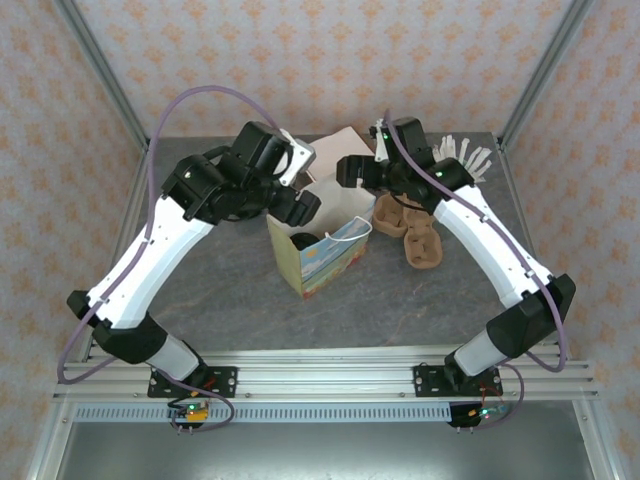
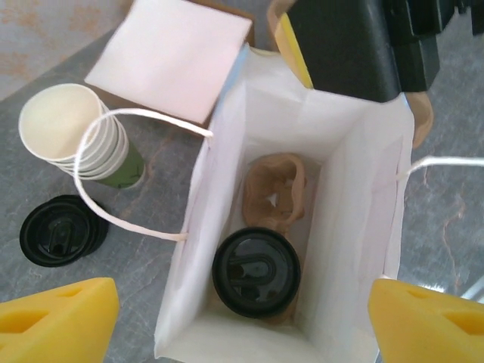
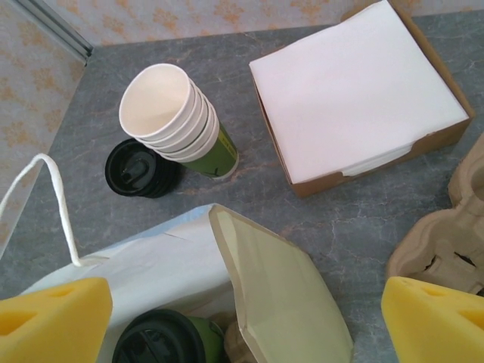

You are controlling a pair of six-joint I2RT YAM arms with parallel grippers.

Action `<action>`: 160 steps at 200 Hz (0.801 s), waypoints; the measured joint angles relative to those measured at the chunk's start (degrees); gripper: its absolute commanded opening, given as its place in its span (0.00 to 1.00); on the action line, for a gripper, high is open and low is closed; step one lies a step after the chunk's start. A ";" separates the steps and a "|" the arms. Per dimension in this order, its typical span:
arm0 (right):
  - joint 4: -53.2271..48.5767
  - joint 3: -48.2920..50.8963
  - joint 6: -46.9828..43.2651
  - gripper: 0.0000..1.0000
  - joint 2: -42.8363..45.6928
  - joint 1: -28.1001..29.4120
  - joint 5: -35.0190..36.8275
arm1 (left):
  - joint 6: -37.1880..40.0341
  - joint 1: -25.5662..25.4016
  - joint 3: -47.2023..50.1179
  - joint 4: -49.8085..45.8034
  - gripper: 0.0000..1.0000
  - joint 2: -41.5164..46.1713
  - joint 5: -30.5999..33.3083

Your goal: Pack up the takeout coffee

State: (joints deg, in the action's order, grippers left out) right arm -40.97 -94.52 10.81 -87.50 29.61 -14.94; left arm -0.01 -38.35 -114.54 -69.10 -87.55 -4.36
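The takeout coffee, a green cup under a black lid, stands inside the white paper bag, seated in a brown cardboard carrier on the bag's floor. My left gripper hangs open above the bag's mouth, its yellow fingers wide to either side. My right gripper is open too, above the bag's far rim, and nothing is pinched between its pads. From that side the coffee lid shows just below the rim. In the top view the bag stands mid-table between both grippers.
A stack of lidless cream cups and loose black lids stand left of the bag. A box of white napkins lies behind it. Spare cardboard carriers sit to the right, with pale utensils at the back right.
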 measured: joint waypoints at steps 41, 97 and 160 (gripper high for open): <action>1.97 0.00 0.83 0.95 2.45 0.00 0.81 | -3.02 0.70 4.94 5.64 0.86 3.43 2.23; 2.78 0.00 -0.24 0.90 10.03 -3.61 8.57 | -9.25 6.86 12.92 13.81 0.86 8.15 5.40; -5.62 0.02 -3.37 0.68 6.82 -19.93 16.24 | -12.74 8.39 18.12 18.86 0.86 12.35 6.49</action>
State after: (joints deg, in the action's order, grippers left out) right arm -46.59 -94.50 7.44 -80.68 9.67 1.30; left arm -12.75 -29.95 -96.42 -50.24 -75.20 2.13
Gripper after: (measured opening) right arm 0.722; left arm 0.862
